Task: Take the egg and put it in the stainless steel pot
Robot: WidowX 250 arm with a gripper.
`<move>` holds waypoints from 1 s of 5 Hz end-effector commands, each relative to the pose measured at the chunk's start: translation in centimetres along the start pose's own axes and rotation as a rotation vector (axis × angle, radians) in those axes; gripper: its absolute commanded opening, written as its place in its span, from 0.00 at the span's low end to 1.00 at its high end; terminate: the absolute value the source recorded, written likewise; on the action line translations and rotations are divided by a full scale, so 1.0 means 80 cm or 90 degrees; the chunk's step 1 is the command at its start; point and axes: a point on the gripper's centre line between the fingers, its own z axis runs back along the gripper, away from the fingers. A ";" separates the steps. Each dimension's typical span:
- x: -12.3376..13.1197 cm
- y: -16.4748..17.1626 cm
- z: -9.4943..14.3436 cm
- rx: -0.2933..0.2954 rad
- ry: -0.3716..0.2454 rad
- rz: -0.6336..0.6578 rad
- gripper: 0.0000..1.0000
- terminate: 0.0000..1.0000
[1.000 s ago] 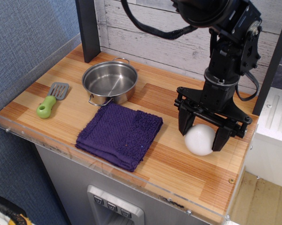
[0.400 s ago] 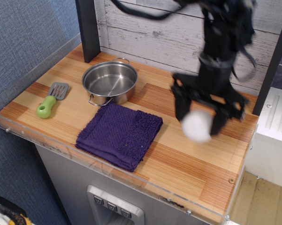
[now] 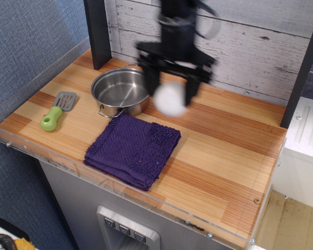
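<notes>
The egg [image 3: 170, 99] is a smooth white rounded object, blurred by motion, held in the air between the black fingers of my gripper [image 3: 170, 92]. The gripper is shut on it and hangs just right of the stainless steel pot [image 3: 121, 91]. The pot is a shiny silver round pot with thin wire loop handles, standing empty at the back left of the wooden counter. The egg is above the counter at the pot's right rim, over the far corner of the purple towel.
A folded purple towel [image 3: 133, 149] lies in front of the pot. A green-handled grey spatula [image 3: 57, 111] lies at the left. A dark post [image 3: 97, 32] stands behind the pot. A clear plastic rim [image 3: 36, 151] edges the wooden counter [image 3: 224, 151].
The gripper has lifted the egg off the counter at the right and carried it left and back, to just beside the pot. Pot, towel and spatula have not moved.
</notes>
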 end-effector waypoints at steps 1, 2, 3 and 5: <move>0.030 0.094 -0.039 -0.001 0.010 0.074 0.00 0.00; 0.038 0.108 -0.061 0.006 0.033 0.083 0.00 0.00; 0.038 0.106 -0.072 -0.003 0.054 0.077 1.00 0.00; 0.038 0.078 0.004 -0.001 -0.033 0.053 1.00 0.00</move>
